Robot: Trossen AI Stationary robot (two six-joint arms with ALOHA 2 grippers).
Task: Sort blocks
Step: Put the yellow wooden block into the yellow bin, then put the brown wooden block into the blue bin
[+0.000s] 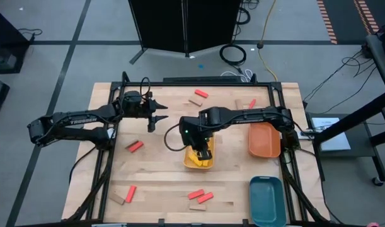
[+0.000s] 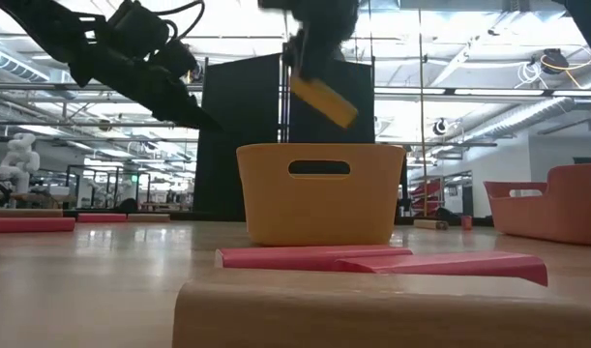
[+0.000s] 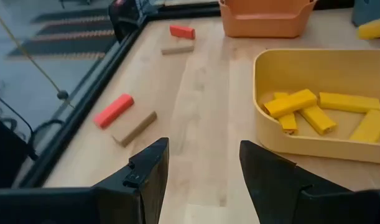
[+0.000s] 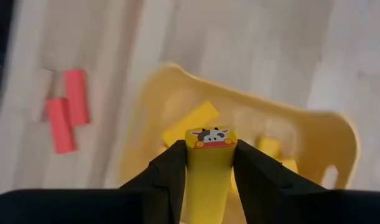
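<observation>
— Yellow first: where?
— Pinched at one end in right gripper (image 1: 203, 152). One yellow block (image 4: 209, 168), tilted, hanging over yellow tray (image 2: 314, 208), not touching it. Cow picture on its end face.
— Count inside?
— Five more yellow blocks (image 3: 289, 102) lying loose in there, per left wrist view. One crossed on top of another.
— Rest of the table (image 3: 202, 93)?
— Six red blocks (image 1: 135, 146) counted from the high view, scattered: two far side, one left of centre, three near edge. Tan blocks (image 1: 120, 198): about five. Mostly paired beside a red.
— Trays total?
— Three. Yellow at centre, orange tray (image 1: 264, 140) to its right, teal tray (image 1: 266, 198) at the near right corner. Can't tell contents of orange or teal.
— Left side?
— Left gripper (image 3: 202, 168) about half open, holding nothing, hovering left of centre, well apart from yellow tray.
</observation>
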